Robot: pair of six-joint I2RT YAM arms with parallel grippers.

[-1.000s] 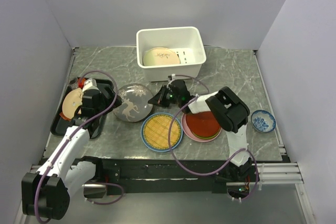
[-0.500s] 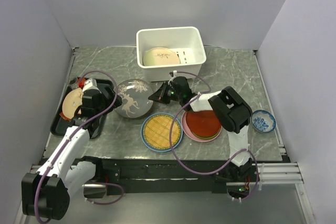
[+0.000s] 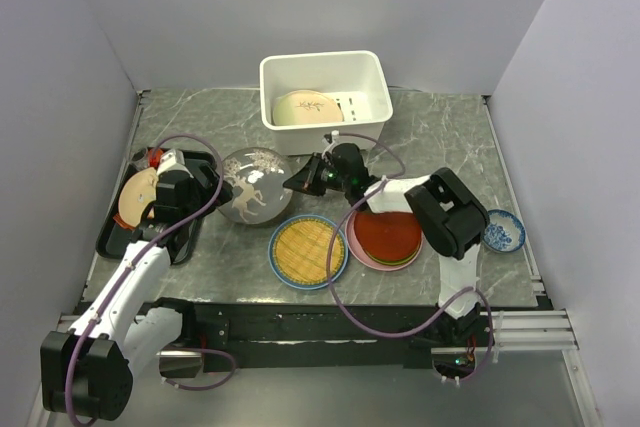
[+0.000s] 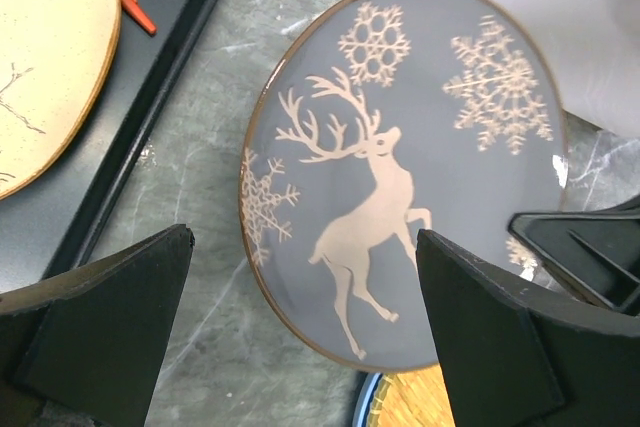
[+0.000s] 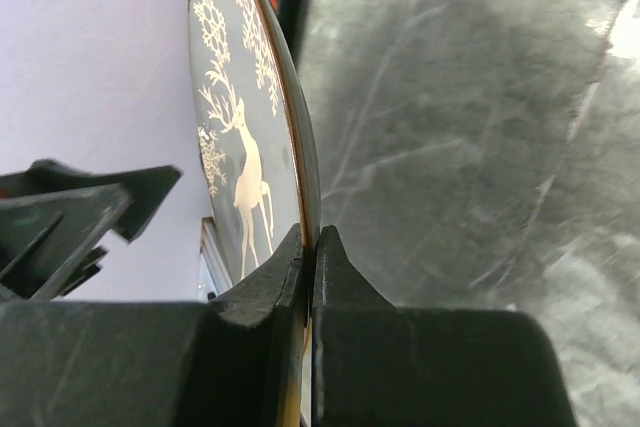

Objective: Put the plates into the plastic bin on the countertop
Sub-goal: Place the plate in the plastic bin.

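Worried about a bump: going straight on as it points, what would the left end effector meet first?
The left end effector would probably meet the grey deer plate, pinched at its rim by the right end effector; the gap is unclear.

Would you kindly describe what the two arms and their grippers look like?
Both the left arm and right arm have white links with chunky black joints, and a purple cable loops along each. The left gripper and right gripper are black, with flat, wedge-shaped fingers. No markings are legible.
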